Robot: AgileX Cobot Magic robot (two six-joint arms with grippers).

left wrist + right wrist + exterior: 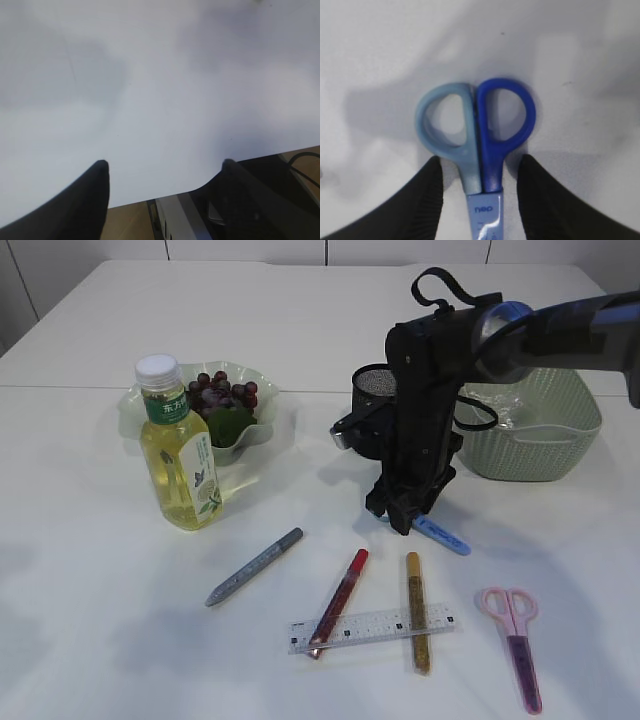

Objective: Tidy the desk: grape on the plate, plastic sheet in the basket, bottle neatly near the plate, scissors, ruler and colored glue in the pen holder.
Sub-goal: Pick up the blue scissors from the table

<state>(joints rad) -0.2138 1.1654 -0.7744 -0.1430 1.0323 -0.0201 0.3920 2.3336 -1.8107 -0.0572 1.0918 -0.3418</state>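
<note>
My right gripper is open and low over the table, its fingers on either side of the blue scissors, just below the handles. The pink scissors, the clear ruler and three glue pens, grey, red and gold, lie in front. The red and gold pens cross the ruler. The grapes sit on the green plate, and the bottle stands upright in front of it. The mesh pen holder is behind the right arm. My left gripper is open and empty.
The green basket stands at the back right with something shiny and clear inside. The left wrist view shows bare white tabletop and the table's near edge, with floor and a dark frame beyond it.
</note>
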